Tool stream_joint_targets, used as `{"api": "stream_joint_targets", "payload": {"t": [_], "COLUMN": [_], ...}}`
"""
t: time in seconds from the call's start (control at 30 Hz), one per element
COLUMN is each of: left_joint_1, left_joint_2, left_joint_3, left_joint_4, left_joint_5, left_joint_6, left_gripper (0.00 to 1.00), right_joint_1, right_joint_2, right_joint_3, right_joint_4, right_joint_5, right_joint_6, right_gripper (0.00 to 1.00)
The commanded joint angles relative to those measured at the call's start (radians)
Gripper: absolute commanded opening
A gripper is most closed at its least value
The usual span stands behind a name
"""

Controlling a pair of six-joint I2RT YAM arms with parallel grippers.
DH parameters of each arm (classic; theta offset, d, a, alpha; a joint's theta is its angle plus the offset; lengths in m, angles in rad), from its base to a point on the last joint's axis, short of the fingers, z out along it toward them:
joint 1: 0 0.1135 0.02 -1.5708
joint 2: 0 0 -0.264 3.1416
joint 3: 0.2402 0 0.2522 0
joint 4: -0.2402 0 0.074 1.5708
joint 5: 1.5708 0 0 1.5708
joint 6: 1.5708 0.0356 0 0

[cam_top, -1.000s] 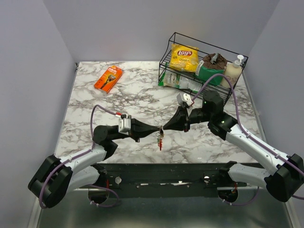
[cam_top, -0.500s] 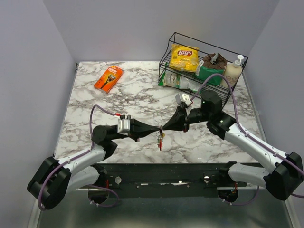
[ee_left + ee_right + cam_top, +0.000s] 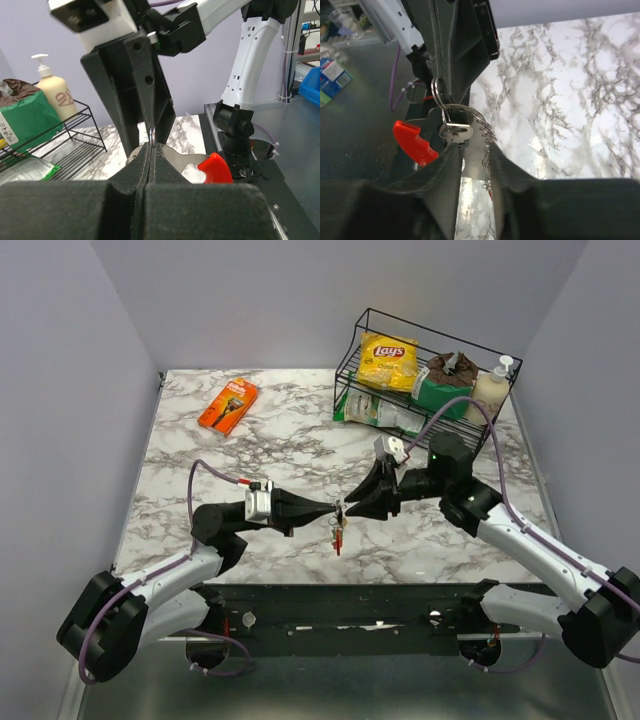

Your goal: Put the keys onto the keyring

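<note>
While up over the marble table (image 3: 200,460), pinches the keyring (image 3: 338,514) tight in the shut left gripper (image 3: 332,508), releases it from the opening fingers (image 3: 435,175) of the right gripper (image 3: 346,510), and lets the keys (image 3: 339,530) dangle just below, off the tabletop, a red bit (image 3: 337,543) lowest.

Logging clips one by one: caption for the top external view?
Left gripper and right gripper meet over the marble table, the left one gripping the keyring and its dangling keys.

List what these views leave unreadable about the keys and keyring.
Top external: keys too small to count, bunched under the pincer tips.
Left wrist: left pincer fingers hide whatever they pinch.
Right wrist: left pincer covers the top of the keyring; right pincer fingers cut off the key blades.
</note>
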Motion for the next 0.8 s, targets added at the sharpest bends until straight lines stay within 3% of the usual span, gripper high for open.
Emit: {"api": "stream_joint_targets", "payload": {"t": [0.0,0.27,0.47,0.77], "left_joint_1": [-0.001,-0.001,-0.001,-0.001], "left_joint_2": [-0.043,-0.083,-0.076,-0.070], "left_joint_3": [0.002,-0.006,-0.004,-0.006], "left_joint_4": [0.099,0.010,0.017,0.025], "left_joint_5": [-0.005,-0.009,-0.009,-0.008], "left_joint_6": [0.050,0.101,0.101,0.099], "left_gripper": [0.00,0.00,0.00,0.00], "right_joint_1": [-0.006,-0.006,-0.006,-0.006], "right_joint_2": [-0.095,-0.163,-0.167,-0.157], "right_joint_3": [-0.026,-0.024,-0.009,0.017], "right_joint_4": [-0.010,-0.012,-0.012,-0.004], "right_joint_5": [0.124,0.174,0.159,0.108], "right_joint_6": [-0.019,-0.022,-0.020,-0.022], "right_gripper": [0.45,0.77,0.90,0.93]}}
